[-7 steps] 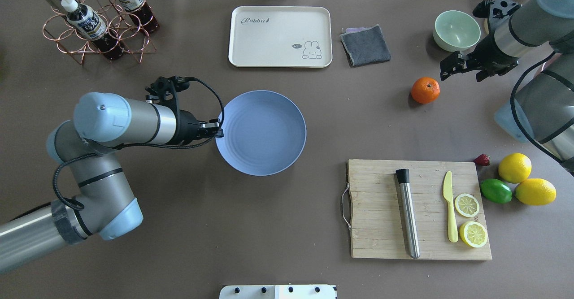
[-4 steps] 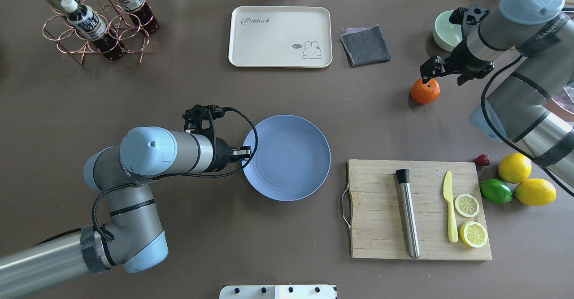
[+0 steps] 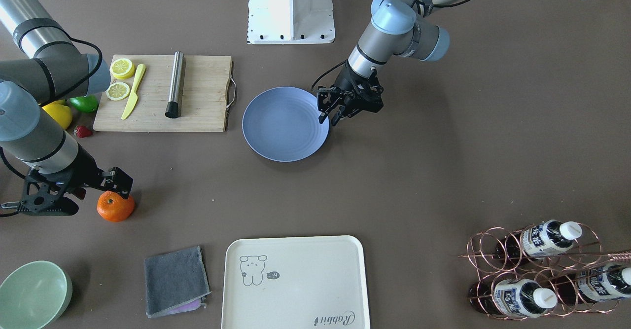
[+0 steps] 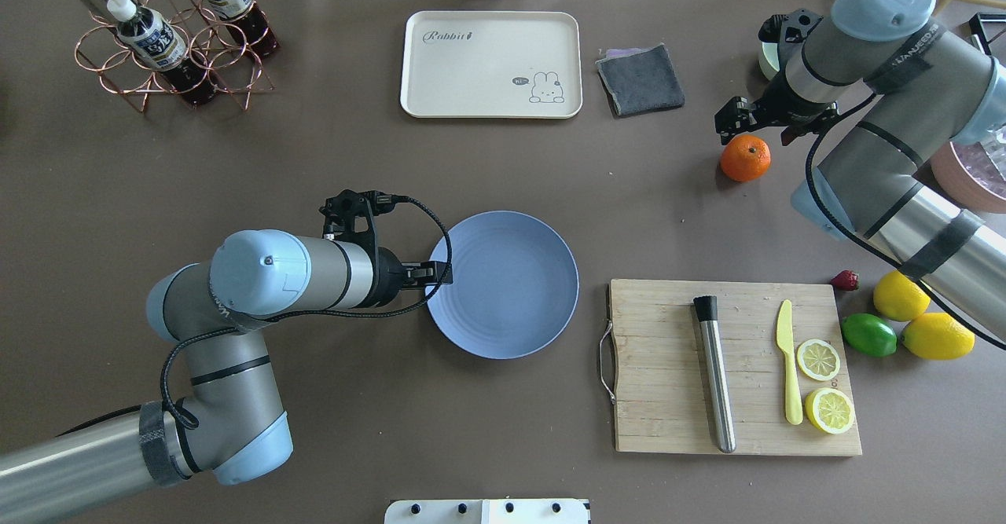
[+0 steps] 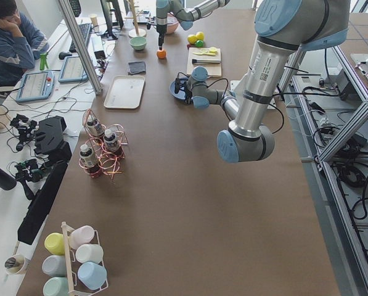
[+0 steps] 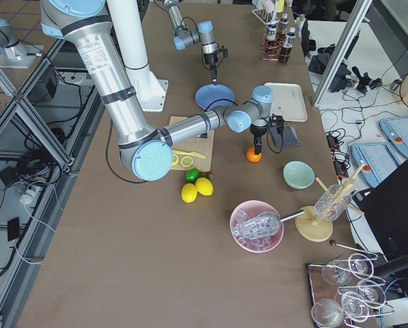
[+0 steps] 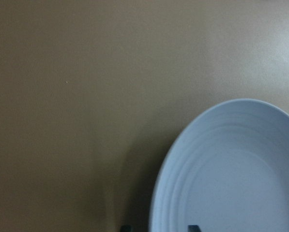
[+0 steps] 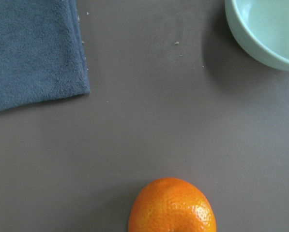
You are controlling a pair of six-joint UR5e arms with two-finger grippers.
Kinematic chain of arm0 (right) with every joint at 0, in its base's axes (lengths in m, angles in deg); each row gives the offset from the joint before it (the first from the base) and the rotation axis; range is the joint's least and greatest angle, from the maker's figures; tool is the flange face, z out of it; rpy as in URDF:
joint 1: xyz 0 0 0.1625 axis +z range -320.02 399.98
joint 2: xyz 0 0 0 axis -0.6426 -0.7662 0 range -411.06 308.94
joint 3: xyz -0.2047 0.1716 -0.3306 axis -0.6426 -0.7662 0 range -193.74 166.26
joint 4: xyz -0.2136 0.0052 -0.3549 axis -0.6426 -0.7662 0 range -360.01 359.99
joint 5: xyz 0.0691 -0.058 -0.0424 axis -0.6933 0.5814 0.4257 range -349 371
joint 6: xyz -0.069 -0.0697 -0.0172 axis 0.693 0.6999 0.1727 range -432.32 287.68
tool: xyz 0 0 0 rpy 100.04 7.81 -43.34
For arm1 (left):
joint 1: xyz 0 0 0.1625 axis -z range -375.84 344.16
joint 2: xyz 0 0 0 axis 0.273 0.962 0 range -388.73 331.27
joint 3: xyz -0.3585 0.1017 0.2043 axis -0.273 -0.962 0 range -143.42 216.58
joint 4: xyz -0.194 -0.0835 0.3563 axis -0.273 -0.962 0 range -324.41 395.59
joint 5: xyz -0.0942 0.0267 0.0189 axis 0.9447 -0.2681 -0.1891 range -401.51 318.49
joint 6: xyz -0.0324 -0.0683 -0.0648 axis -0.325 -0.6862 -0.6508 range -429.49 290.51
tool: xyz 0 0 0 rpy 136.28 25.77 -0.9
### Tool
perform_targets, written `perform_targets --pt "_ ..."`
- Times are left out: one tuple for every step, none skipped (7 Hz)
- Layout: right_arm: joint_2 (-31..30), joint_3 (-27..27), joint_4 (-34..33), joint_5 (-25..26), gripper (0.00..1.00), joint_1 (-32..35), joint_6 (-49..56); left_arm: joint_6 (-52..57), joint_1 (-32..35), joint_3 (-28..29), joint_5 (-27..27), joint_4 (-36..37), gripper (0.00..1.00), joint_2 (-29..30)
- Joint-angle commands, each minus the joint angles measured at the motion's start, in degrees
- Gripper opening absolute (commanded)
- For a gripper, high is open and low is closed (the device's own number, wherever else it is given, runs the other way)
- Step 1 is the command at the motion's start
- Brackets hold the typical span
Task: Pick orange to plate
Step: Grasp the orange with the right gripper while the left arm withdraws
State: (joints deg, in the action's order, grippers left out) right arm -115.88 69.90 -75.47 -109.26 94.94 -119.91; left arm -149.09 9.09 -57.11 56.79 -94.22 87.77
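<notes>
Step in hand: the reach for the orange; no grasp yet. The orange sat on the table well apart from the plate, off to the plate's right and farther from the robot's base. The right gripper hung just over it with its jaws spread wide, holding nothing. The left gripper was at the plate's left rim.

Next move, as judged: lower the right gripper so the jaws bracket the fruit at its widest, close, lift, then carry it across to the plate. The fruit is round, so an off-centre pinch could roll it away.

View notes:
- The overhead view gave the full span from orange to plate but hid the left jaws under the wrist.
- The left wrist view showed two dark fingertips apart, the plate's rim running between them, apparently unclamped.
- The right wrist view put the orange at bottom centre, with a grey cloth and a green bowl beyond, the bowl farther from the plate, the cloth nearer to it; no fingers were in frame.
</notes>
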Motion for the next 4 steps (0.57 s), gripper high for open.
perform_targets --pt "0.05 -1.62 0.75 -0.06 1.0 -0.12 0.57 -0.02 0.03 -0.09 -0.04 0.0 0.98 0.04" --pt "-0.04 -2.67 1.8 -0.06 1.0 -0.03 0.57 0.07 0.2 -0.18 -0.04 0.0 0.98 0.04" --pt "-0.31 -3.64 2.94 -0.06 0.99 -0.12 0.57 0.07 0.38 -0.18 -0.04 -0.09 0.98 0.04" --pt "-0.13 -3.65 2.95 -0.06 0.99 -0.12 0.4 0.07 0.38 -0.44 -0.04 -0.09 0.98 -0.04"
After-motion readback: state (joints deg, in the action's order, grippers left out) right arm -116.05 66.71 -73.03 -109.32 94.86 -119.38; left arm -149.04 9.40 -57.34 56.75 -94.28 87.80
